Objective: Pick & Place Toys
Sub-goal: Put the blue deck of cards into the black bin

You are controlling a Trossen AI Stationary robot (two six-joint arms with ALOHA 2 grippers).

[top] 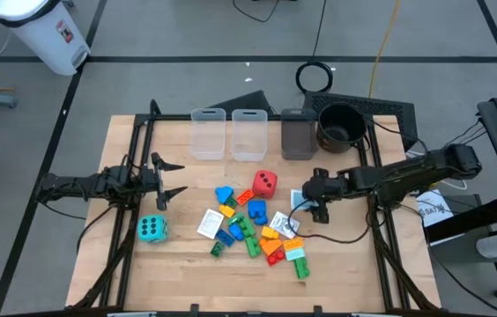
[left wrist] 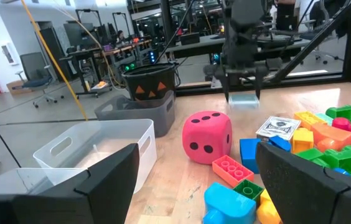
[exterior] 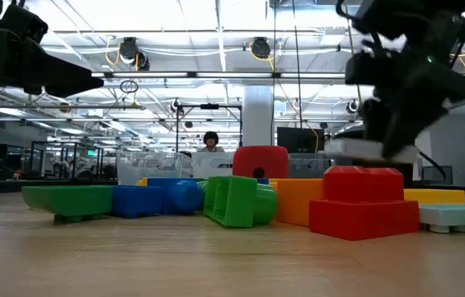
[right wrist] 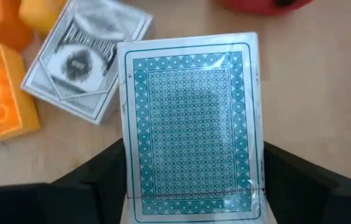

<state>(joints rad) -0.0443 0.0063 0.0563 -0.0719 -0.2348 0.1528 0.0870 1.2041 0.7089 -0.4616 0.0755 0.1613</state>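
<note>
Blue-patterned card pack (right wrist: 191, 121) is held above the table between the fingers of the right gripper (top: 317, 208), its long side pointing straight ahead of them, while the left gripper (top: 162, 179) waits open, far off.

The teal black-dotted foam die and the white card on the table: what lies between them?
Bare wood lies between the teal die and the white card; the high view shows it.
</note>
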